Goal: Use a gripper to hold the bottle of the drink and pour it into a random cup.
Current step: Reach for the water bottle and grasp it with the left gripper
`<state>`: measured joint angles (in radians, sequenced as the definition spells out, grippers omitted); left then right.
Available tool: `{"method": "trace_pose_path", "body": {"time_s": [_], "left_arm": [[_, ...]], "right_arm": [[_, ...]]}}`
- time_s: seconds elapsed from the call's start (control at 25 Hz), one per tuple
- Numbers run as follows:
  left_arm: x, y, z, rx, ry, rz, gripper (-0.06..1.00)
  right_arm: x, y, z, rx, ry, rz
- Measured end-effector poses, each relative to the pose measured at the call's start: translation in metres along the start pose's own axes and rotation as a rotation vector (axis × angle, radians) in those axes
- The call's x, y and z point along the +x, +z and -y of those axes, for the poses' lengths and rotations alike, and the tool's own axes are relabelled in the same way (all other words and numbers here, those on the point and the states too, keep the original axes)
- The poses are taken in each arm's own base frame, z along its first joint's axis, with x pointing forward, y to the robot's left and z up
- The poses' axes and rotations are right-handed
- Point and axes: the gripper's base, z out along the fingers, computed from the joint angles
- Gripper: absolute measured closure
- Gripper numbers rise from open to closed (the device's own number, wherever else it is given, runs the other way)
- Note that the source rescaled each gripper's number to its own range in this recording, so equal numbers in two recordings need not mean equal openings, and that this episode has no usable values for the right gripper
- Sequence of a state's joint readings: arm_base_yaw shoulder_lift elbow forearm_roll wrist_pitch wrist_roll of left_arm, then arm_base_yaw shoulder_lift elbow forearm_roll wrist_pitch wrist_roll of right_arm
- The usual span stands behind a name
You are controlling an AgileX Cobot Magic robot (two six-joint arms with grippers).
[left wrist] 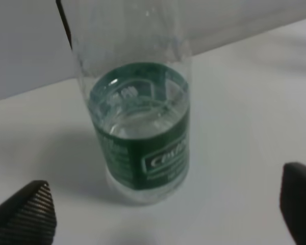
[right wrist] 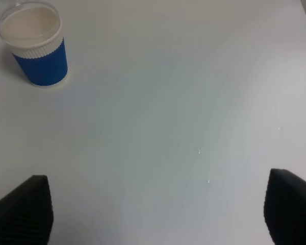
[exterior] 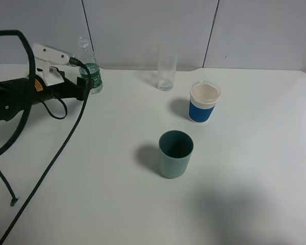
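Note:
The bottle of the drink [exterior: 93, 76] stands upright at the back left of the white table, clear plastic with a green label and some liquid in it. My left gripper [exterior: 84, 86] is right beside it, open. In the left wrist view the bottle [left wrist: 143, 138] sits just ahead of the gap of the left gripper [left wrist: 166, 217], both black fingers apart from it. The teal-green cup [exterior: 176, 153] stands upright mid-table, well to the right of the bottle. My right gripper [right wrist: 160, 204] hangs open over bare table, holding nothing, and does not show in the exterior high view.
A tall clear glass [exterior: 167, 71] stands at the back centre. A blue-and-white cup [exterior: 203, 102] with a pale inside sits right of it, also seen in the right wrist view [right wrist: 38, 51]. Black cables [exterior: 51, 163] trail from the left arm across the table's left side.

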<state>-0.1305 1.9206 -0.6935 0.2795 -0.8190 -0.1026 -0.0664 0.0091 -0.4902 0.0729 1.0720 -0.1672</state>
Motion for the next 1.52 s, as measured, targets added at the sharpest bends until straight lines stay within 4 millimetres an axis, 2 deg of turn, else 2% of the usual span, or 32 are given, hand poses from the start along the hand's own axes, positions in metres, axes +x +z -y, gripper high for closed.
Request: {"method": "trace_pose_path", "body": {"time_s": [0.64, 1.52], "left_arm": [[0.003, 0.041, -0.008, 0.002, -0.012, 0.077, 0.20], [0.006, 0.084, -0.017, 0.002, -0.071, 0.134, 0.20]], "right_arm": [[0.000, 0.000, 0.000, 0.000, 0.000, 0.000], [0.000, 0.000, 0.000, 0.000, 0.000, 0.000]]}}
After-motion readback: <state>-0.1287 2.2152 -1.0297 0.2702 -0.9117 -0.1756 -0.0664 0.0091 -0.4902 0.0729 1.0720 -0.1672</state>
